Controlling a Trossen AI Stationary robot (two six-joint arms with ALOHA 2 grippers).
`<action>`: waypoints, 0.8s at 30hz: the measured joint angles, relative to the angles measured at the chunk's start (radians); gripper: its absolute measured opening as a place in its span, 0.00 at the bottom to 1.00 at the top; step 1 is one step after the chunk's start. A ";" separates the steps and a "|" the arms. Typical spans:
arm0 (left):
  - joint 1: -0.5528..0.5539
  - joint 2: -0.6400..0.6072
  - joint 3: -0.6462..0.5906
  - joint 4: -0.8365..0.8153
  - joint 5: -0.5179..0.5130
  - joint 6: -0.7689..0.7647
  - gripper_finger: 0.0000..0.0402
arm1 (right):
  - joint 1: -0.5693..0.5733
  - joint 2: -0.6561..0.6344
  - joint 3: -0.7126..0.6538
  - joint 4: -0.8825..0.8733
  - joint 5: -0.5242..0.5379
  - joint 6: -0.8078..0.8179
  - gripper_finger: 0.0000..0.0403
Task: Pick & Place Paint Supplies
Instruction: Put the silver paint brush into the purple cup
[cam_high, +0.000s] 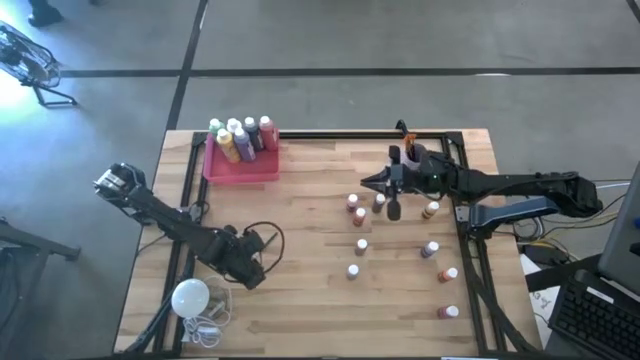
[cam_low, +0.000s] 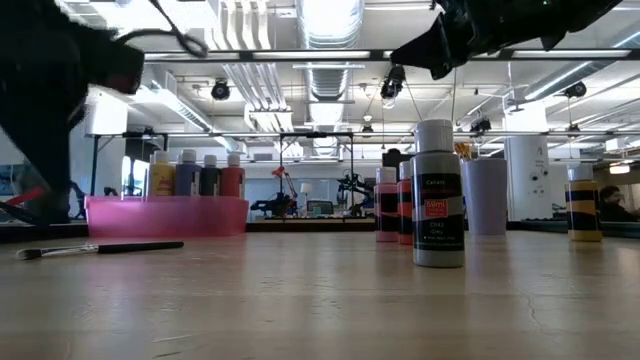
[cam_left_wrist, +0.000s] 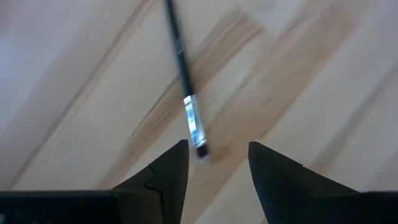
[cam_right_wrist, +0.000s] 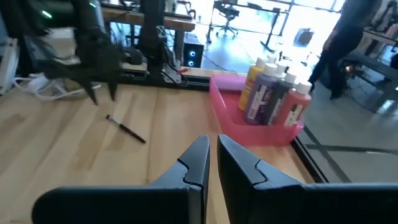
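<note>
A: Where is the left end effector?
B: It hangs over a paintbrush lying on the table, its fingers apart, the brush tip between them.

A: And the right end effector?
B: Fingers together, empty, above the small bottles. The bigger bottles stand in the pink tray.

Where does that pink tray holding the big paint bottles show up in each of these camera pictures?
High view: pink tray at the table's far edge, left of centre.
Low view: at left, beyond the paintbrush.
Left wrist view: not in it.
Right wrist view: upper right, ahead of the shut right gripper.
Shared landmark: the big bottles standing in it.
</note>
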 joint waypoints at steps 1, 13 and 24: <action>0.000 0.000 -0.017 0.001 0.011 -0.013 0.43 | 0.006 -0.003 0.000 0.000 -0.001 0.000 0.07; 0.007 -0.001 -0.171 0.189 0.082 -0.064 0.43 | 0.057 -0.018 0.000 0.002 0.001 -0.017 0.07; 0.019 -0.003 -0.233 0.279 0.082 -0.072 0.43 | 0.057 -0.014 0.001 0.006 0.001 -0.018 0.08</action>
